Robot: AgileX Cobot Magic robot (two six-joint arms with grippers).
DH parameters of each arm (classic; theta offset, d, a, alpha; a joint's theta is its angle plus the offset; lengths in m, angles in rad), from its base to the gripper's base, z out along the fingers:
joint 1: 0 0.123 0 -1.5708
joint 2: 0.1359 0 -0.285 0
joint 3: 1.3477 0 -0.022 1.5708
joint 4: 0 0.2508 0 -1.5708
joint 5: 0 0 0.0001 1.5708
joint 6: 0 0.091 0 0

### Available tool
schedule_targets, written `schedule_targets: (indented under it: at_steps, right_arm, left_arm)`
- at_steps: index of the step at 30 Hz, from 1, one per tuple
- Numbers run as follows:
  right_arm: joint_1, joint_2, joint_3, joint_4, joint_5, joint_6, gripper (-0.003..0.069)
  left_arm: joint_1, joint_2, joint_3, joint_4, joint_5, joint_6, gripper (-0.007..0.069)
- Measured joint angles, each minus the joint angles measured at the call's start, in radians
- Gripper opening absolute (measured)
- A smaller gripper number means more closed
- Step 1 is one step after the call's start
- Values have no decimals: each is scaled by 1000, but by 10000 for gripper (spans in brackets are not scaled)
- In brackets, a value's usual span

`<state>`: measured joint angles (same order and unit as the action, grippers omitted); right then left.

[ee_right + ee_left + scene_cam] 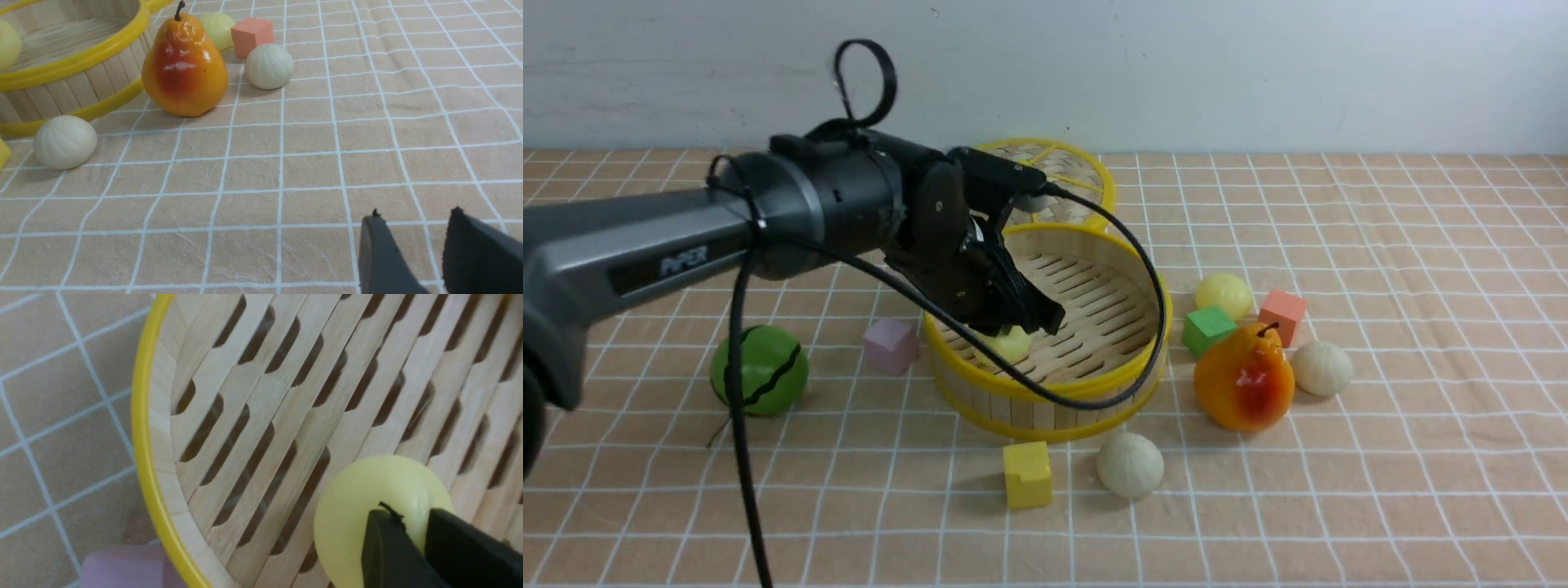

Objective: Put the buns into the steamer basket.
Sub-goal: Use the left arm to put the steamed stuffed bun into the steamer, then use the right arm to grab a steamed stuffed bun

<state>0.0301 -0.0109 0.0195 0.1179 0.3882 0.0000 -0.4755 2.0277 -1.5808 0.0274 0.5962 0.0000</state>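
The steamer basket (1094,390) stands mid-table. My left gripper (1023,323) reaches down inside it near its left wall and is opening to let go of a pale yellow bun (1011,343). The left wrist view shows the jaws (416,522) letting go of that bun (359,506) just above the slats, beside the rim (141,416). A second yellow bun (1223,295) and two off-white buns (1321,368) (1129,465) lie on the cloth outside. My right gripper (414,232) is open and empty over bare cloth; it is out of the front view.
An orange pear (1245,377) stands right of the basket, with a green cube (1207,328) and a salmon cube (1282,314) behind it. The woven lid (1068,175) lies flat behind the basket. A watermelon ball (760,370), a pink cube (890,345) and a yellow cube (1027,474) lie nearby.
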Motion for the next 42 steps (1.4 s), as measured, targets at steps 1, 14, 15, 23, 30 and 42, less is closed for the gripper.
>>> schedule_targets:
  at_steps: [1,14,15,23,30,42]
  right_arm:
    - [0,0,0,0,0,0,239]
    - [0,0,0,0,0,0,239]
    - [0,0,0,0,0,0,239]
    - [0,0,0,0,0,0,239]
    - [0,0,0,0,0,0,239]
    - [0,0,0,40,-16,24,239]
  left_arm:
    - [0,13,-22,0,27,-11,224]
    - [0,-337,-145,5,370,-198,262]
    - [0,-416,-88,5,368,-201,137]
    - [0,-861,374,3,193,-219,-13]
    - [0,-1377,908,-3,-188,-230,-13]
    - [0,-1777,1450,-47,-566,-232,-13]
